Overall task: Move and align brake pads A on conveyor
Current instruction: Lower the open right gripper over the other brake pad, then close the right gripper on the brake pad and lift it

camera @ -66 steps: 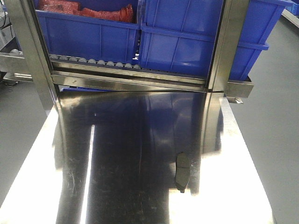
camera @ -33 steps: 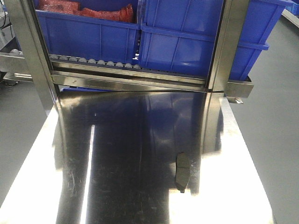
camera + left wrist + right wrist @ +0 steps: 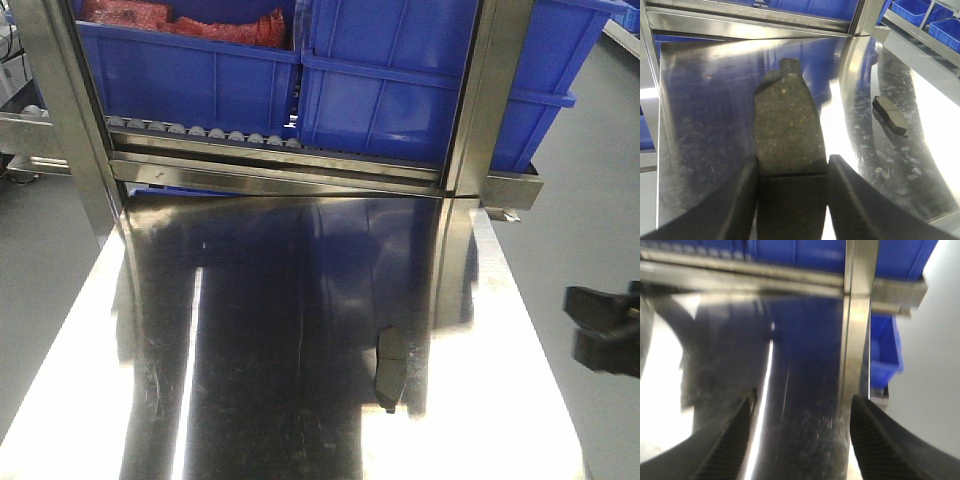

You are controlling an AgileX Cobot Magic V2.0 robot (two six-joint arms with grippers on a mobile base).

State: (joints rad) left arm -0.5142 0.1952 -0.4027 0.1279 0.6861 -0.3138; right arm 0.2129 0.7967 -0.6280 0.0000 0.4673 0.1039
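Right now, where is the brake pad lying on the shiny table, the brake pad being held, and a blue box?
lying brake pad [image 3: 390,368]: front view, middle of its top face.
held brake pad [image 3: 787,125]: left wrist view, middle of its rough face.
blue box [image 3: 390,120]: front view, its front wall.

right claw [image 3: 603,328] cut off by front view's edge; right wrist view blurred

Left gripper [image 3: 793,165] at bottom centre of its wrist view, fingers clamped on a brake pad [image 3: 787,120], right gripper [image 3: 802,402] spread wide, nothing between, right arm [image 3: 604,328] dark at the front view's right edge
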